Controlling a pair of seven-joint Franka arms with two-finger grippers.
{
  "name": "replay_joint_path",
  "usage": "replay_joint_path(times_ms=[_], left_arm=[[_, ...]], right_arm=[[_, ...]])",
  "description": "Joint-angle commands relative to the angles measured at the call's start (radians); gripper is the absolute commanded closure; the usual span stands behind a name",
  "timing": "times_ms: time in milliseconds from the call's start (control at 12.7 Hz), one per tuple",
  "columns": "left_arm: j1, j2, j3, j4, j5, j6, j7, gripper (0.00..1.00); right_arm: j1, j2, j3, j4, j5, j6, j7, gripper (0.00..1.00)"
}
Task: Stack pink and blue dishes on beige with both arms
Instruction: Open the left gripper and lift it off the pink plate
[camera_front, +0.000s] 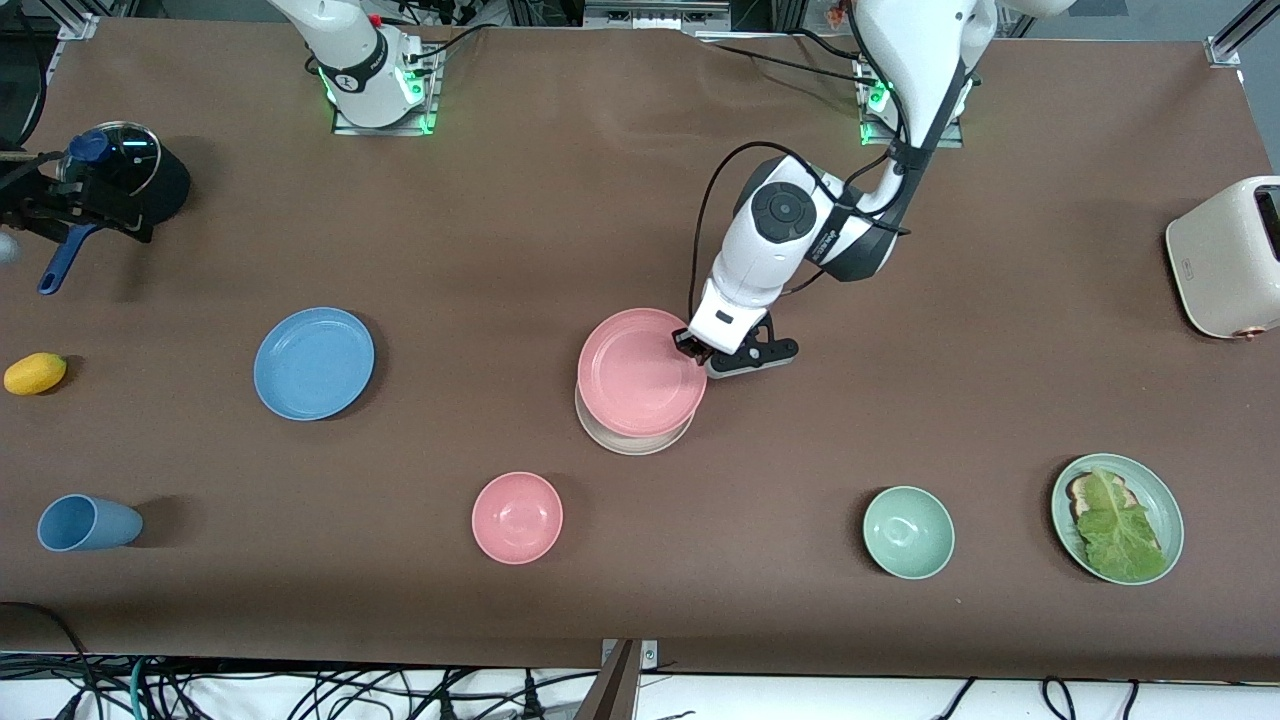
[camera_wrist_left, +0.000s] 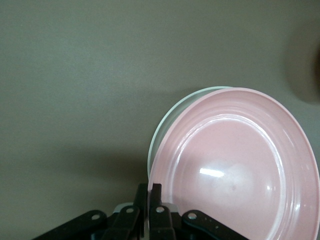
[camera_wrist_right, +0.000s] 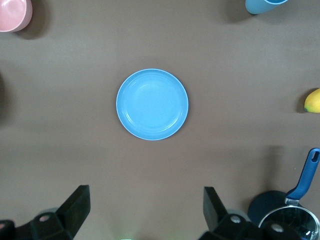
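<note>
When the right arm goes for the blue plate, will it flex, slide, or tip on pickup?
The blue plate looks rigid, so it probably won't flex. Lying flat on the brown table cloth with only a low rim, it may slide before a finger gets under. Held by one edge, it will likely tilt, as the pink plate does in the left pincer.

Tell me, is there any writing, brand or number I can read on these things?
None can be read.
The toaster bears a small dark mark, too small to read.
The right arm's base carries tiny lettering, blurred.
The plates, bowls and cup are plain.
</note>
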Motion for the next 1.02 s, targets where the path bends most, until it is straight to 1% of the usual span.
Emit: replay_joint_path(times_ms=[0,472,943], left_arm=[[-0.016,0.056,0.017,0.053,0.064,0.031,-0.064,1.0],[-0.032,0.099,0.019,0.051,0.083,0.099,-0.092,1.0],[-0.026,0.118,0.026,0.053,0.083,0.126,-0.08,1.0]], right_arm=[[-0.005,0.004,-0.002,0.016,0.019,-0.008,-0.016,0.0],[-0.005,0.004,-0.003,0.016,0.019,-0.008,-0.016,0.0],[-0.005,0.004,-0.003,0.016,0.019,-0.008,-0.016,0.0]])
